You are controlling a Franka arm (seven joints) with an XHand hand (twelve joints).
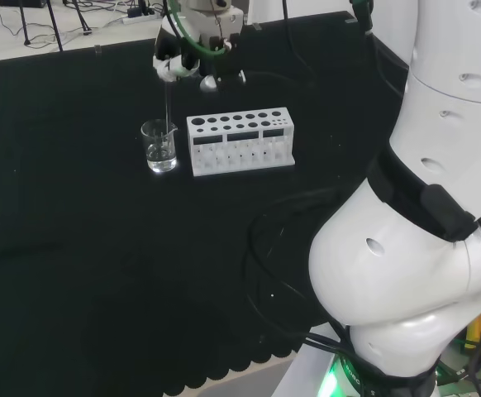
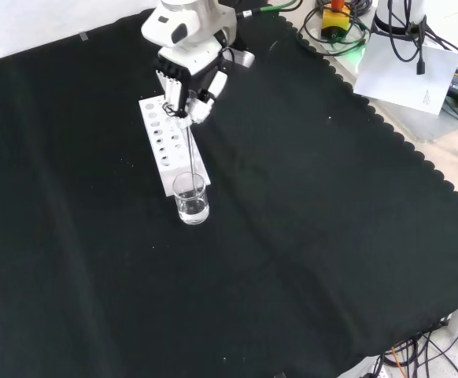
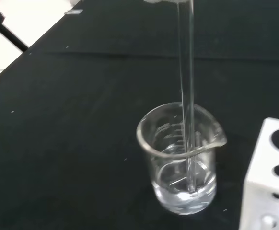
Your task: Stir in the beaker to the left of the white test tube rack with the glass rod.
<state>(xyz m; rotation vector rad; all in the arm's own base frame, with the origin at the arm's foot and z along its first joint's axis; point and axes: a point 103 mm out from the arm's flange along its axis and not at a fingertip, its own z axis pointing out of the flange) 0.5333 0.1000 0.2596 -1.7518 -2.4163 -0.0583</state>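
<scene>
Head view: the hand (image 1: 177, 64) is hanging in the upper centre-left of the frame, fingers curled and pinching the top of the glass rod (image 1: 169, 103). The rod is running almost straight down into the beaker (image 1: 159, 146), which is standing on the black cloth of the bench (image 1: 100, 248) just left of the white test tube rack (image 1: 240, 141), close to it but apart.

Front view: the hand (image 2: 183, 85) is coming in from the top centre, sitting over the far end of the rack (image 2: 170, 146). The rod (image 2: 191, 153) is slanting down from the fingers into the beaker (image 2: 191, 198), which is standing at the near end of the rack, lower in the frame.

Wrist view: the rod (image 3: 187, 91) is passing inside the rim of the beaker (image 3: 180, 158), with its lower end dipping into clear liquid (image 3: 185, 189) that is filling only the bottom part. Whether the tip is touching the glass floor, cannot tell. A corner of the rack (image 3: 269, 182) is showing at the lower right edge.
</scene>
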